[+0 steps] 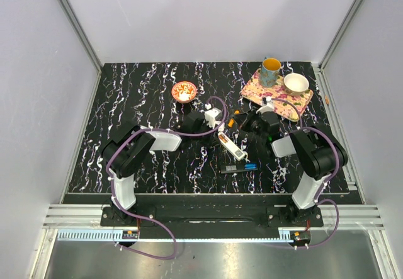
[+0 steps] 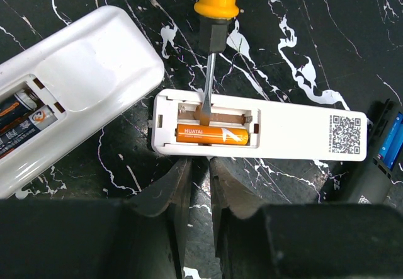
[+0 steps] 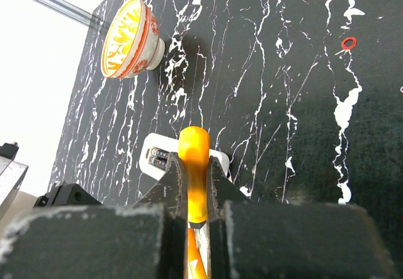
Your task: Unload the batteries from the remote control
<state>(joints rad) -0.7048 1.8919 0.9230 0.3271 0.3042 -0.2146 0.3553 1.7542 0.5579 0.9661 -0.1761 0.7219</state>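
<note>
Screwdriver (image 2: pixel 211 46) tip beside orange battery (image 2: pixel 212 134).

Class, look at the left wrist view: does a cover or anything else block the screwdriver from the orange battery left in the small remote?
No. The compartment is uncovered; the screwdriver tip sits in the empty slot beside the battery.

One orange battery (image 2: pixel 212 134) lies lengthwise in the white remote's (image 2: pixel 296 131) open compartment.

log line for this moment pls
right tool: shut on screwdriver | tip in empty slot of remote | one battery left | left tool: near remote edge, nearly closed
</note>
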